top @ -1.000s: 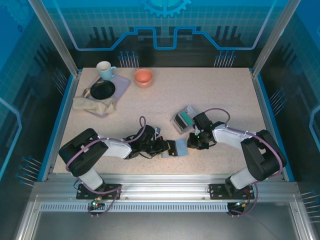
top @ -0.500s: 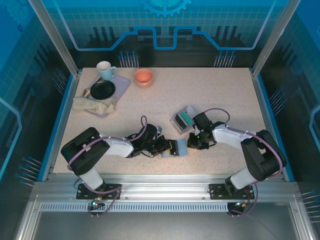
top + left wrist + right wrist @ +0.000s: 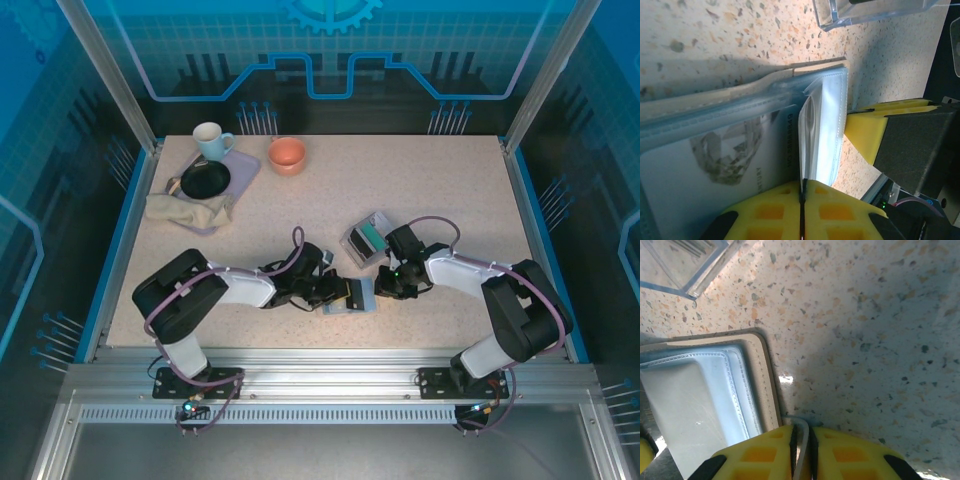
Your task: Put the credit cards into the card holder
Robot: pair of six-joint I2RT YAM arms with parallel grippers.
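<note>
Beige card holder (image 3: 362,297) open flat, long axis left-right, right jaws pinching its edge, left jaws closed

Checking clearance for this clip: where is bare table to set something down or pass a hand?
Free: the far-right stretch from the orange bowl to the table rim; the middle between tray and clear box. Crowded: near centre around the card holder.
</note>
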